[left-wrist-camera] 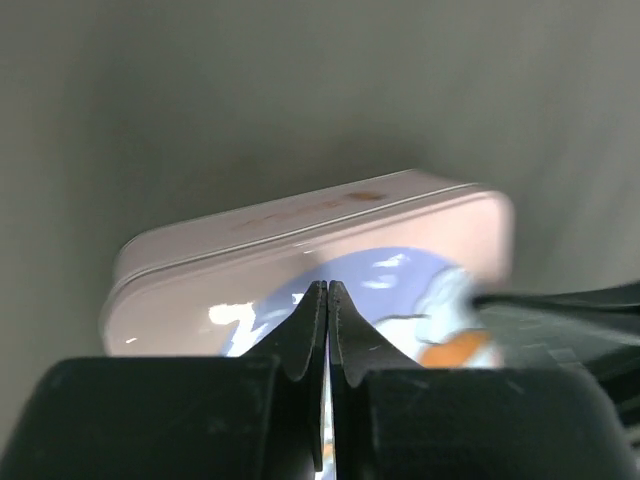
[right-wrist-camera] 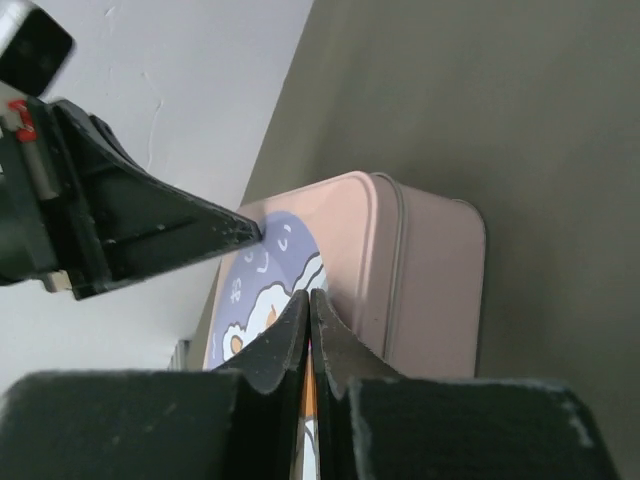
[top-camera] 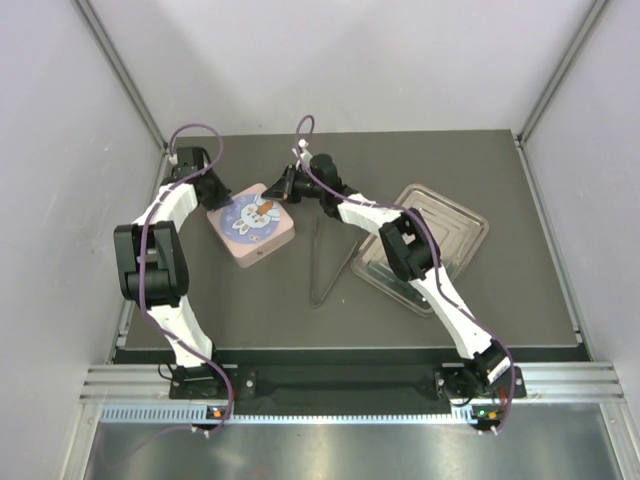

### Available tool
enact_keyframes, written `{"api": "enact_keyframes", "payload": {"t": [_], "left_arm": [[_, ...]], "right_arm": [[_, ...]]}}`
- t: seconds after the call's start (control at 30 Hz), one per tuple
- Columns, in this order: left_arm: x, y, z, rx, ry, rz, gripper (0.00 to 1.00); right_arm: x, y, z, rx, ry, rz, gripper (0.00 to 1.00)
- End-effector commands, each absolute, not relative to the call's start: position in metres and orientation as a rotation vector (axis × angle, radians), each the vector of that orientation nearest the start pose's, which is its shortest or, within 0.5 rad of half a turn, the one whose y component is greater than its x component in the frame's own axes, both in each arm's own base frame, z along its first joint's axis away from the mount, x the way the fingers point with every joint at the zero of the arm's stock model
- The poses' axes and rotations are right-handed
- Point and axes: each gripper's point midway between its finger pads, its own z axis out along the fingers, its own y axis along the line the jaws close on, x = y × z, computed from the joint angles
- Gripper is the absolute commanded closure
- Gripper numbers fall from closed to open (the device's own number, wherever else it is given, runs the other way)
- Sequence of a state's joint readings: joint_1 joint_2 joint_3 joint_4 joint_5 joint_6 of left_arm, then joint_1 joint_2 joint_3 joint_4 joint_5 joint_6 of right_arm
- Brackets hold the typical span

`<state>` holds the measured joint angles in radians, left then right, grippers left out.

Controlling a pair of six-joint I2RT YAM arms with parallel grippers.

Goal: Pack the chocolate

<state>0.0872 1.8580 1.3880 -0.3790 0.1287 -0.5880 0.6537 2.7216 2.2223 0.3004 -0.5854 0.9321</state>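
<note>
Beyond the aluminium rail (top-camera: 350,385), a dark grey table (top-camera: 250,310) carries metal tongs (top-camera: 322,270) at centre and a clear tray (top-camera: 455,225) to the right. Farther back, the left gripper (top-camera: 218,196) and right gripper (top-camera: 284,186), both pinched together, meet over a lidded pink tin (top-camera: 252,225); where the chocolate lies cannot be told. White walls (top-camera: 340,60) rise behind.

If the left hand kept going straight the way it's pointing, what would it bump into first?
Probably the lid of the pink tin: the left hand, shut, points straight at it, though the gap is hard to judge.
</note>
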Motion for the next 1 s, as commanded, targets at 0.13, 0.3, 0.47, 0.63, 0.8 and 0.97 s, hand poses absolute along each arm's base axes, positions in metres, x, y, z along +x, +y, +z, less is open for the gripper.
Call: {"api": "enact_keyframes", "payload": {"t": [0.13,0.3,0.47,0.63,0.8,0.97], "left_arm": [[0.456,0.010,0.049,-0.830,2.453,-0.263,1.00],[0.458,0.014,0.087,-0.800,2.380,-0.253,0.98],[0.452,0.016,0.127,-0.767,2.321,-0.246,0.98],[0.431,-0.007,0.152,-0.702,2.310,-0.387,0.97],[0.395,-0.022,0.170,-0.679,2.240,-0.475,0.98],[0.366,-0.025,0.125,-0.734,2.325,-0.473,0.99]], "right_arm": [[0.481,0.517,0.067,-0.141,2.141,1.519,1.00],[0.474,0.514,0.079,-0.172,2.134,1.510,1.00],[0.448,0.517,0.090,-0.179,2.126,1.543,1.00],[0.405,0.527,0.082,-0.185,2.140,1.608,1.00],[0.378,0.532,0.065,-0.185,2.183,1.614,1.00],[0.373,0.530,0.065,-0.189,2.185,1.613,1.00]]}}
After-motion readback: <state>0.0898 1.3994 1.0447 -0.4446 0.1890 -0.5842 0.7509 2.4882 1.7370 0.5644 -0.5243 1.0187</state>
